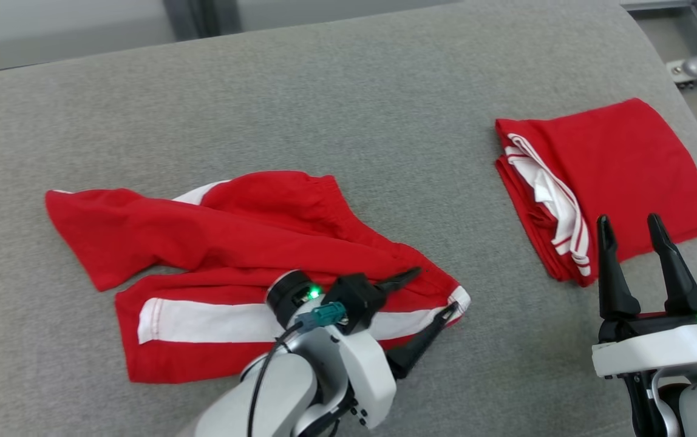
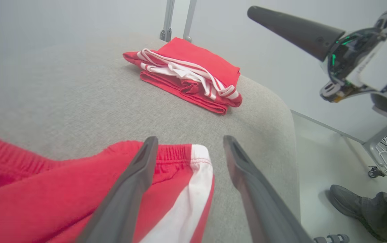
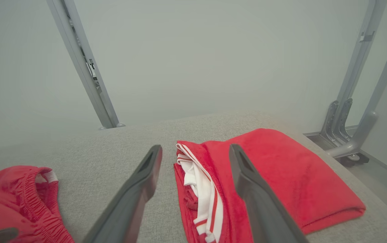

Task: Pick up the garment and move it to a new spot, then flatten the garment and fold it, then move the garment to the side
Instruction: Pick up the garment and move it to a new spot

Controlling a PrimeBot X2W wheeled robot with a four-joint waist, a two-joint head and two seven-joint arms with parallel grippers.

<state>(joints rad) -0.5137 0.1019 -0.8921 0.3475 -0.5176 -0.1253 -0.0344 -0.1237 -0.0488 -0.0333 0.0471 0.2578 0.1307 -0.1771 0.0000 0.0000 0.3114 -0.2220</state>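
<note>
Over the right-hand end of the crumpled garment (image 1: 233, 243), the left gripper (image 1: 436, 290) hangs low with jaws wide and nothing in them. The red cloth lies left of centre on the grey cushion (image 1: 348, 91), twisted, one leg folded over the other. The right gripper (image 1: 628, 218) is also spread and empty, just by the near edge of the folded red pile (image 1: 628, 158).

Risks, as I judge them:
- A grab at that bunched end likely pinches several layers, so the cloth won't spread flat.
- One left finger sits right at the cloth's edge and could close on the cushion or slip off.
- The right gripper is close enough to snag the folded pile and undo it.
- Dragging the garment rightward could ride it into that pile.

View differences:
- Left wrist view shows the elastic waistband and white stripe between the fingers, the cushion's rounded drop-off, and a person's shoe (image 2: 345, 199) on the floor.
- Head view alone gives the garment's full outline.
- Right wrist view shows the pile's layered open edge (image 3: 197, 189) and the metal frame legs (image 3: 85, 67) behind.
</note>
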